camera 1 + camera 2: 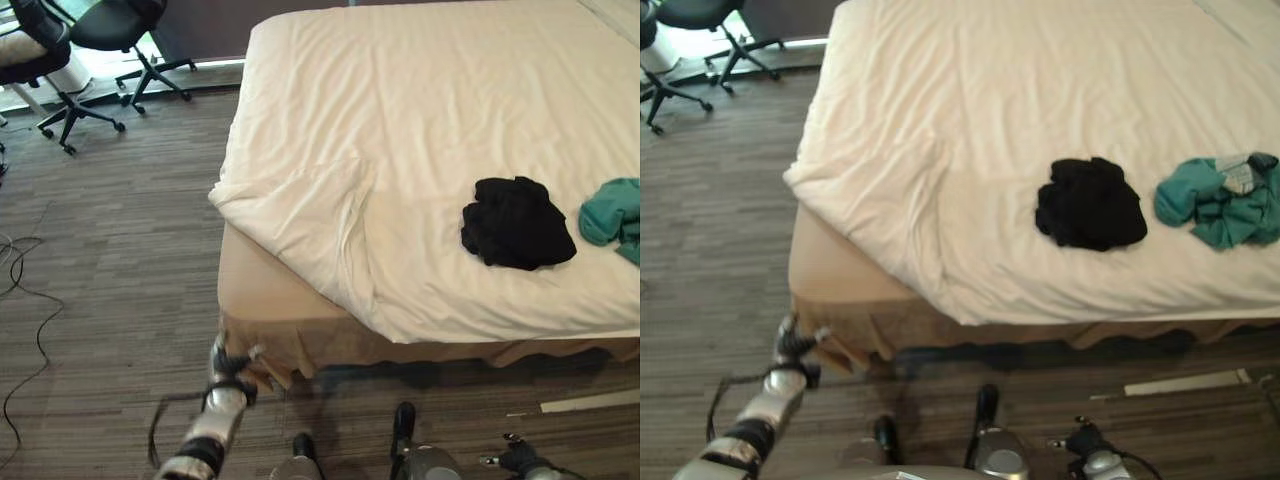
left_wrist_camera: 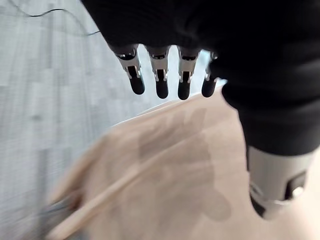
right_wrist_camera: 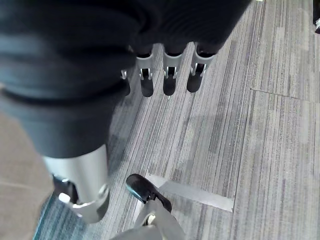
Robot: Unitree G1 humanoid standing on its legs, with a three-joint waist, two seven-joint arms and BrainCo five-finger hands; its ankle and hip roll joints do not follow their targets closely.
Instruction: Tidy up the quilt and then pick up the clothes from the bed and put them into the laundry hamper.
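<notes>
The left hand (image 1: 226,372) hangs low beside the near left corner of the bed (image 1: 262,290), level with the tan bed skirt (image 1: 310,345). In the left wrist view its fingers (image 2: 160,82) are straight, spread side by side and empty, the skirt cloth just past them; the position suits a reach for the quilt corner above. The quilt (image 1: 400,150) covers the bed, its near left corner (image 1: 290,205) folded back and creased, so tidying appears unfinished. The black garment (image 1: 516,222) and, just to its right, the teal garment (image 1: 1220,202) lie on the quilt near its front edge. The right hand (image 3: 165,80) hangs over the floor, fingers straight and empty.
</notes>
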